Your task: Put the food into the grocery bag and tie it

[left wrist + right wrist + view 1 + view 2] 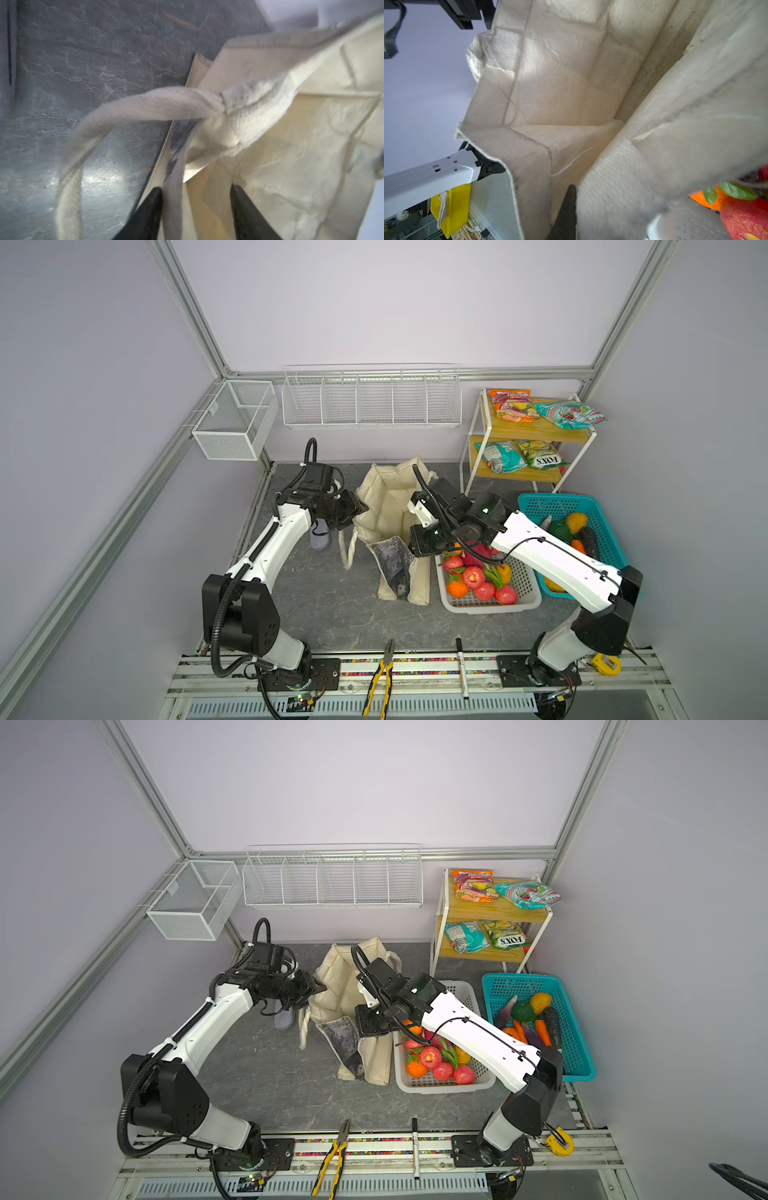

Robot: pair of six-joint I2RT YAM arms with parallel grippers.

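Nearest, on the front rail, lie yellow-handled pliers (pixel 380 680), a marker (pixel 461 668) and a yellow tape measure (pixel 606 664). Beyond them, on the dark slate-patterned table (pixel 332 614), the grocery bag (pixel 386 506) sits mid-table between the two arms, just beside the white basket (pixel 490 606). It appears to stand on its base, long axis upright and mouth facing up, though the top views do not show how far it leans. The grey marbled panel (pixel 392 564) faces the near side, and the cream inner wall shows on the far side. One strap handle (pixel 345 549) hangs in a loop off the bag's left side.

The left gripper (pixel 359 508) meets the left rim of the mouth. In its wrist view its fingers (pixel 149 207) stand apart, with the rim cloth and a strap between them, not pinched. The right gripper (pixel 411 548) is at the right rim, closed on the cloth there. Its wrist view shows one dark finger (pixel 566 207) pressed against the woven strap patch, with the bag's cream inside stretching away.

Red and orange fruit (pixel 473 577) fills the white basket, and vegetables (pixel 561 531) lie in the teal basket (pixel 540 502) further right. Four snack packets (pixel 513 406) rest on the two-tier wooden shelf (pixel 536 432) at the back. On the rear wall hangs a wire rack (pixel 370 400), and on the left wall a mesh basket (pixel 232 418).
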